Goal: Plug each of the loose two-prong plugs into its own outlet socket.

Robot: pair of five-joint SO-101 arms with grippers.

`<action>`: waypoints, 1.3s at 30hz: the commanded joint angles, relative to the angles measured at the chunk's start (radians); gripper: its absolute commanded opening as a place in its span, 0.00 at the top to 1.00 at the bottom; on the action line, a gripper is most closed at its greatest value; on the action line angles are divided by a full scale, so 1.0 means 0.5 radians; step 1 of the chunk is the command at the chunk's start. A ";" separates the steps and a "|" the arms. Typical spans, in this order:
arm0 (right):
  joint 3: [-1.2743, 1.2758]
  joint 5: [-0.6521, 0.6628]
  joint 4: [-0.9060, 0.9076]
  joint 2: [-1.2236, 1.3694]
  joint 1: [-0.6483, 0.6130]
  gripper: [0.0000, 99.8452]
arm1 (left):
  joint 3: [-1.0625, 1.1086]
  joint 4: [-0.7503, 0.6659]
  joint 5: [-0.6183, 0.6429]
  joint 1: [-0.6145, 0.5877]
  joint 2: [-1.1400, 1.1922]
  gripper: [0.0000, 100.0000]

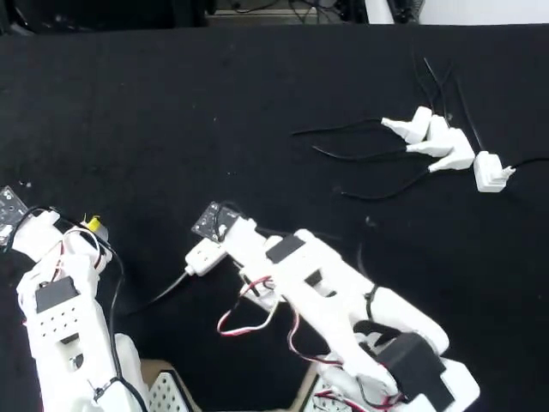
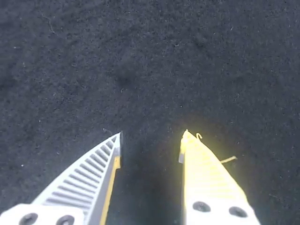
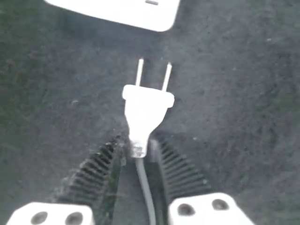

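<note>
One plug held: white two-prong plug [image 3: 146, 105], gripped at its neck by the right end effector [image 3: 138, 143]; cord runs back between the jaws.
Right end effector state: narrow, closed on the plug.
Plug position: prongs point at a white outlet block [image 3: 122, 9]; near it but not touching, with bare bench between.
Left end effector state: left end effector [image 2: 151, 136] is moderately wide with nothing between the jaws, low over bare bench [image 1: 171, 112] at the near left, well away from the plugs.
Far group: white tapered plug bodies [image 1: 437, 144] fanned at the far right and touching each other, black cords trailing left; a square block [image 1: 490, 172] sits just beside them.
Done so far: no plug can be confirmed as seated. The held one is clearly not in. Can't tell for the far group, they look loose.
Left to do: probably close the gap and push the held prongs in, then do the far plugs. Looks like an early stage.
Count, arms: 2.
Count, end effectors: 2.
Count, plugs held: 1.
Count, outlet block by held plug: 1.
Count, far plug bodies: 3, as best I can separate them.
Count, far square block: 1.
</note>
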 commanded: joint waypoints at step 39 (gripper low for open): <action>-0.069 -0.282 -1.163 -0.419 0.040 0.99 | -0.308 0.209 -0.003 0.535 -0.221 0.79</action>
